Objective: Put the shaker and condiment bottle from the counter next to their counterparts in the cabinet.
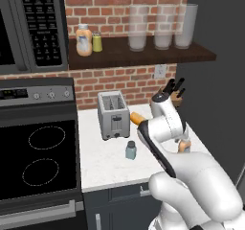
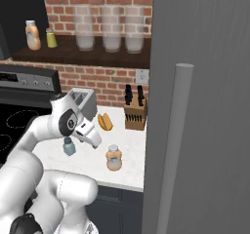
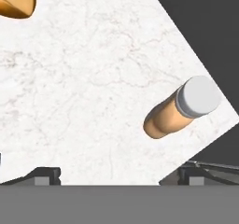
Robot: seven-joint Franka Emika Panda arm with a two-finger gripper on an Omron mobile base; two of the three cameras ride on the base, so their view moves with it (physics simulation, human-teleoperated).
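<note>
The jaws stand wide apart and hold nothing; in the hand view the two dark fingertips (image 3: 46,175) sit far to either side at the bottom, looking straight down on the white marble worktop (image 3: 84,78). The gripper (image 3: 119,177) hangs above the worktop with the condiment bottle (image 3: 179,110) upright below and off to one side of it, its white cap facing the camera. That spread fits an approach from above: the jaws are opened to clear the cap before coming down round the slim body, but the bottle is not yet between them, so the hand probably needs to shift sideways first.

In the right base view the condiment bottle (image 2: 114,158) stands near the front edge of the worktop, apart from the shaker (image 2: 69,146), which sits further left, partly behind the arm's wrist. In the left base view the shaker (image 1: 130,150) stands free in front of the toaster (image 1: 113,114). Both task things are thus on the worktop, neither moved up yet.

An orange, bread-like item (image 2: 105,121) lies beside the knife block (image 2: 135,112) further back.

Up on the cabinet (image 1: 143,55), the wider orange bottle (image 1: 83,40) and the yellow-green shaker (image 1: 97,42) stand side by side at the left end, with bare shelf between them and the three tall glass jars (image 1: 162,28). That gap is probably where the pair will go.
</note>
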